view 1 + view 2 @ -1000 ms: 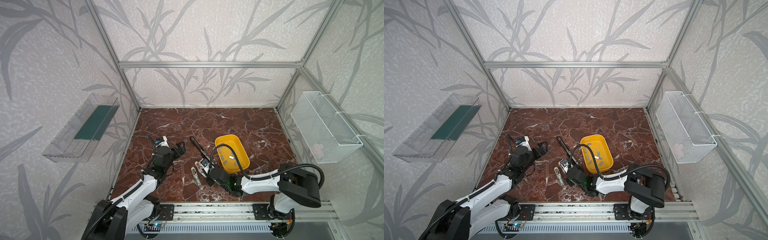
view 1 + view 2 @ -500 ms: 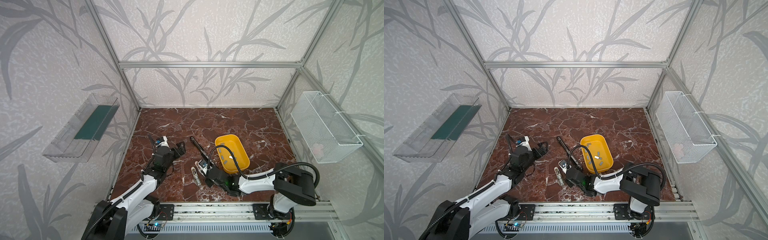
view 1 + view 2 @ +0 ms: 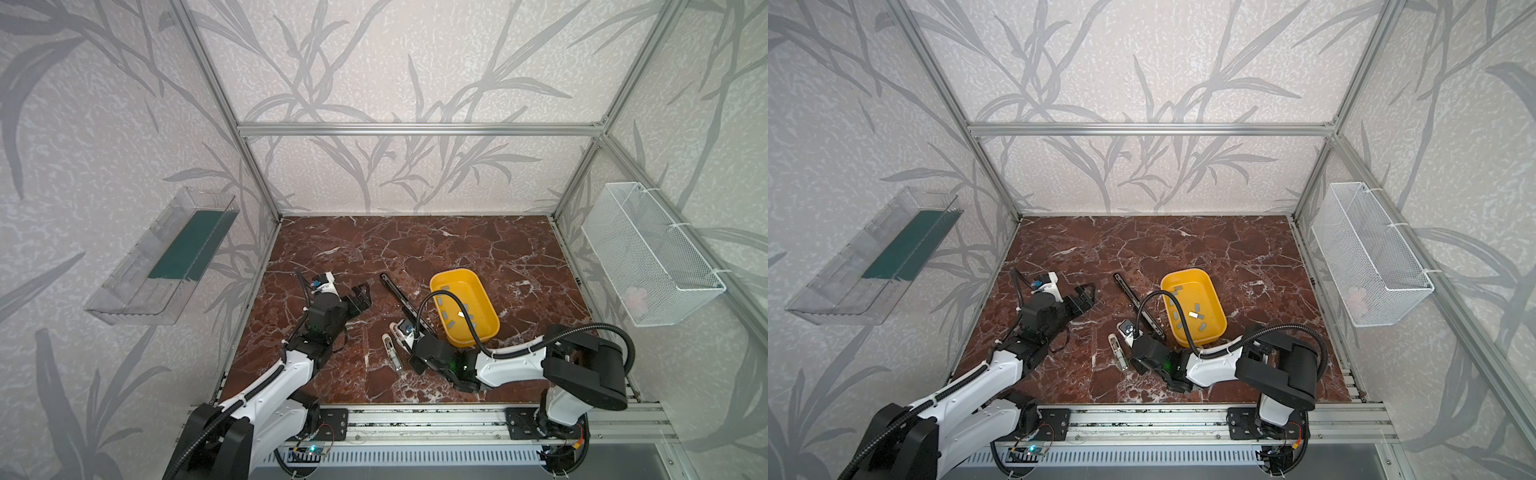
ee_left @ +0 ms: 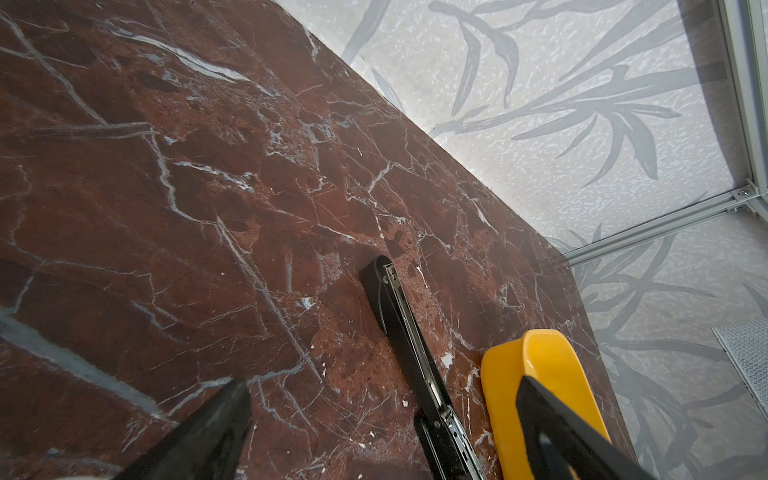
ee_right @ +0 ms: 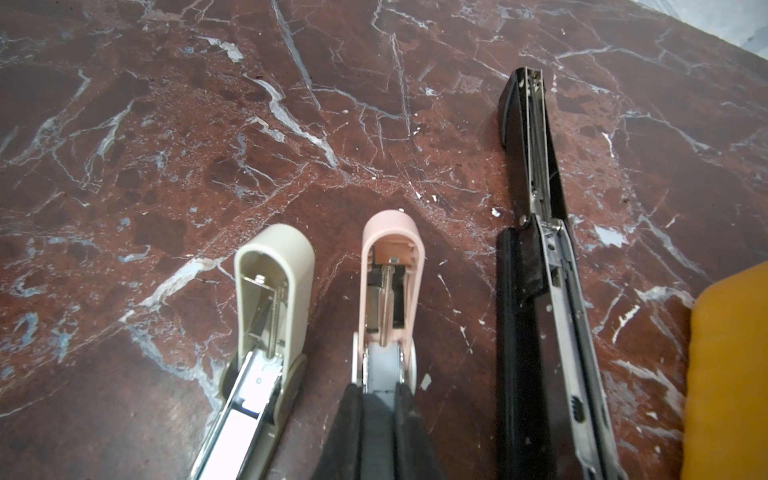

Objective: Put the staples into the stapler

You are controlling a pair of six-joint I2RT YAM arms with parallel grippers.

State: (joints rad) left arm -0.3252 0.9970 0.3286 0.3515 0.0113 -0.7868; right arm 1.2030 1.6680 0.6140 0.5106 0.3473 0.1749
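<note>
Low at lower centre, the right arm reaches left, right gripper pinched tight on what may be a staple strip at the pink stapler; left gripper gapes empty, left of centre; staples lie in the yellow tray.

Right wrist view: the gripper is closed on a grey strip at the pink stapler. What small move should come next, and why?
Probably open the right gripper slightly to release. Its grey strip seems to lie lined up in the open channel of the pink stapler, so letting go, not more travel, looks due.
</note>
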